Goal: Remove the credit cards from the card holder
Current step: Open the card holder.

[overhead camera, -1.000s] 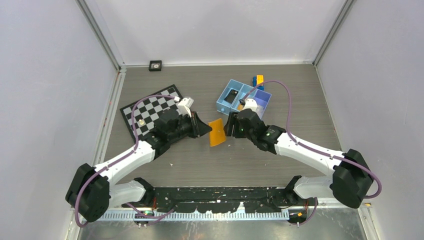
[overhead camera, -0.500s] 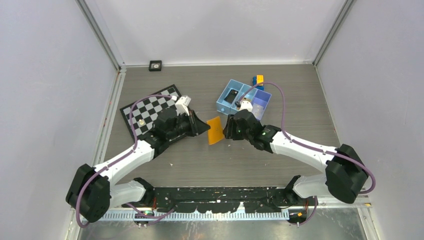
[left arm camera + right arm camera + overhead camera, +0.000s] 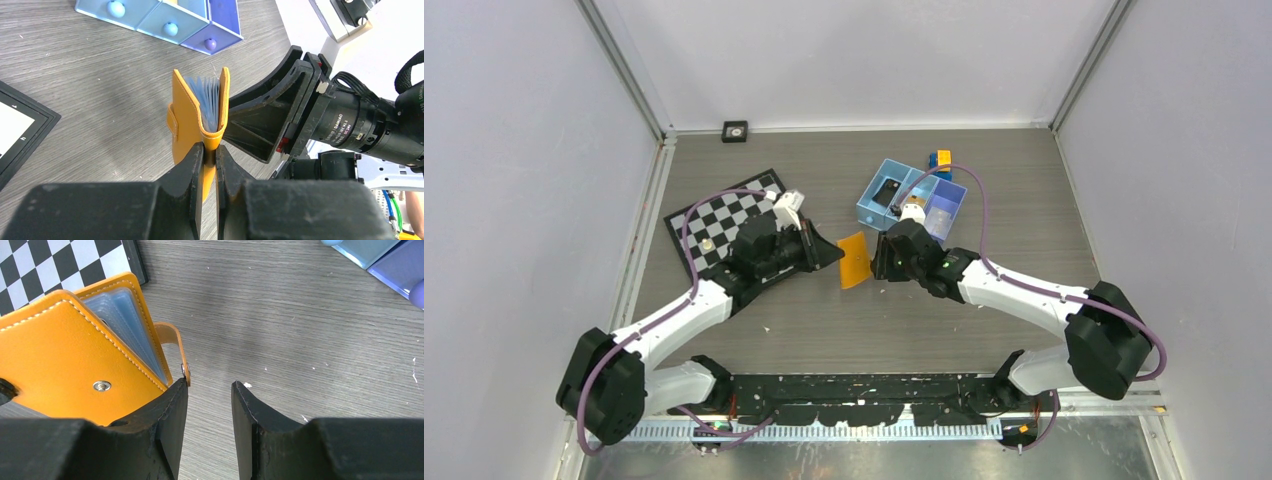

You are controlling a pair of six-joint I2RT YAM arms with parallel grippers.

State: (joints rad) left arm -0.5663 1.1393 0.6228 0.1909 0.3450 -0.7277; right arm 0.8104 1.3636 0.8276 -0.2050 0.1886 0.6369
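The orange card holder (image 3: 855,261) stands on edge, lifted between the two arms at mid-table. My left gripper (image 3: 210,150) is shut on its folded spine, and the covers (image 3: 197,115) fan slightly apart, showing bluish clear sleeves (image 3: 210,102). My right gripper (image 3: 209,387) is open just to the right of the holder (image 3: 65,355), with only bare table between its fingers. Its left finger sits against the closing tab (image 3: 172,337). No credit cards can be made out among the sleeves (image 3: 125,320).
A blue three-compartment tray (image 3: 911,198) sits just behind the right gripper (image 3: 879,262), with a yellow-and-blue block (image 3: 941,162) past it. A checkerboard (image 3: 724,222) lies under the left arm. A small black object (image 3: 735,131) rests by the back wall.
The right gripper's jaws have narrowed and it has moved slightly lower, beside the holder. The left gripper keeps its grip in nearly the same place.
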